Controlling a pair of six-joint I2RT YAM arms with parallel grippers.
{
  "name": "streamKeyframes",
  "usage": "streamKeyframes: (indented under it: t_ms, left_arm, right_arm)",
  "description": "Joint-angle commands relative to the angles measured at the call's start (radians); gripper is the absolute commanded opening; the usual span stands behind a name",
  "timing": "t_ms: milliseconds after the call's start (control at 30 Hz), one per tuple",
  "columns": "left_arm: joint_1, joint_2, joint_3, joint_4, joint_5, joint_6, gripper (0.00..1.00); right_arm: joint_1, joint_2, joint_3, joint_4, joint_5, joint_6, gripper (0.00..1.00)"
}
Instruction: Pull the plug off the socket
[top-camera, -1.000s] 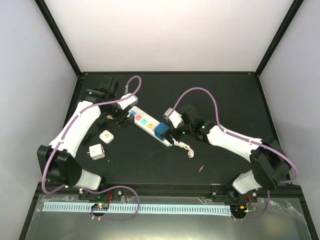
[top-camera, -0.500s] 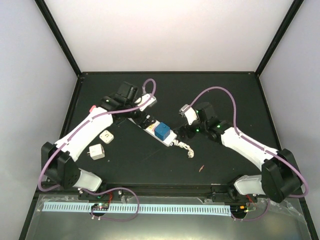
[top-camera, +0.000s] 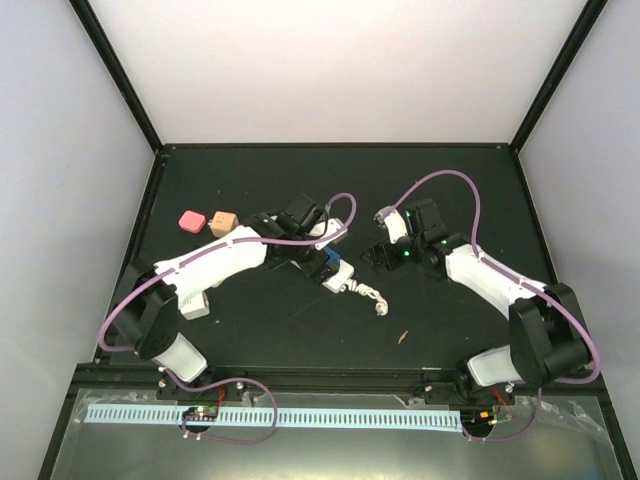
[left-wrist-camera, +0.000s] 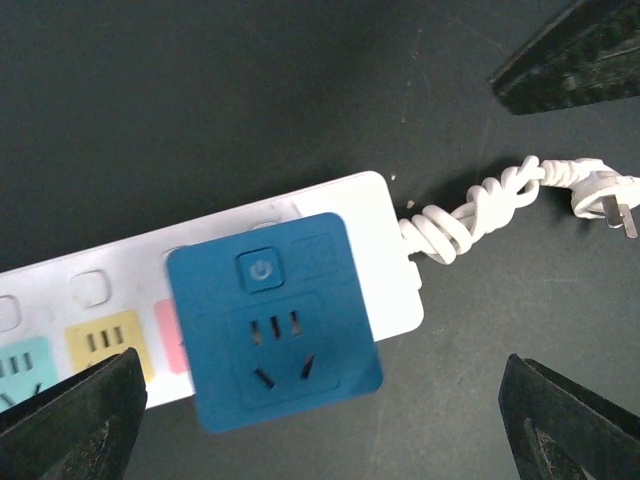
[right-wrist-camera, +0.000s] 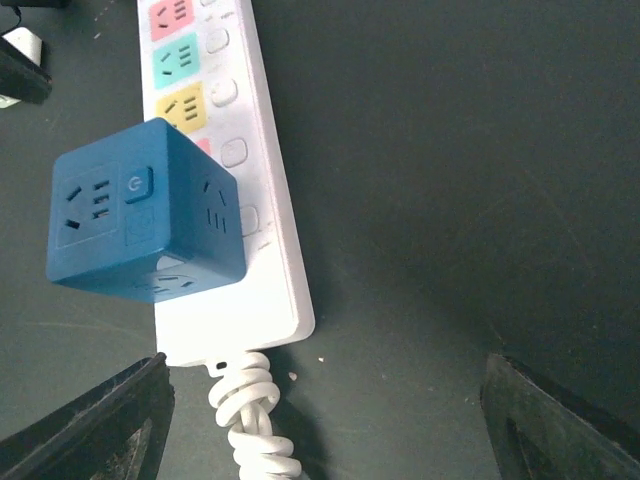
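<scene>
Plug (left-wrist-camera: 272, 320) in socket (left-wrist-camera: 392, 262), between spread left fingers (left-wrist-camera: 70, 410); right fingers (right-wrist-camera: 90, 420) spread, nearby.

The left arm (top-camera: 215, 260) stretches across the black tabletop (top-camera: 450, 190) from the near left corner; the left gripper (top-camera: 316, 256) hangs over the long white rectangular power strip (top-camera: 337, 283), hiding most of it; a blue cube plug (top-camera: 328, 265) sits on the strip near its cord end; the short bundled white cord (top-camera: 370, 294) lies toward the near edge; the right gripper (top-camera: 380, 256) stands just right of that end; a pink block (top-camera: 190, 219) and a tan block (top-camera: 222, 219) lie side by side at the far left; a white cube adapter (top-camera: 195, 306) shows partly beneath the left arm.
</scene>
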Motion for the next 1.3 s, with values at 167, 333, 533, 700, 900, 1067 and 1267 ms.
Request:
streamKeyframes:
  t_ms: [167, 333, 533, 700, 900, 1067, 1267]
  left_arm:
    - [-0.051, 0.093, 0.007, 0.074, -0.143, -0.025, 0.99]
    - [-0.071, 0.120, 0.003, 0.099, -0.204, -0.018, 0.99]
    - [-0.073, 0.159, 0.016, 0.097, -0.230, 0.001, 0.87]
    - [-0.067, 0.138, 0.001, 0.102, -0.214, 0.034, 0.67]
    - [-0.063, 0.098, -0.034, 0.102, -0.217, 0.078, 0.61]
    - [-0.057, 0.056, -0.090, 0.117, -0.197, 0.132, 0.49]
    - [-0.056, 0.034, -0.120, 0.105, -0.193, 0.188, 0.42]
  right_arm:
    - [-0.022, 0.036, 0.001, 0.001, -0.078, 0.011, 0.83]
    - [-0.022, 0.055, 0.001, 0.007, -0.091, 0.006, 0.82]
    - [-0.022, 0.070, -0.014, 0.027, -0.110, 0.007, 0.80]
    - [-0.021, 0.094, -0.020, 0.040, -0.151, 0.009, 0.76]
    - [-0.018, 0.136, -0.008, 0.044, -0.245, 0.037, 0.64]
    - [0.015, 0.173, 0.005, 0.061, -0.320, 0.080, 0.52]
    - [0.075, 0.257, 0.058, 0.062, -0.356, 0.111, 0.36]
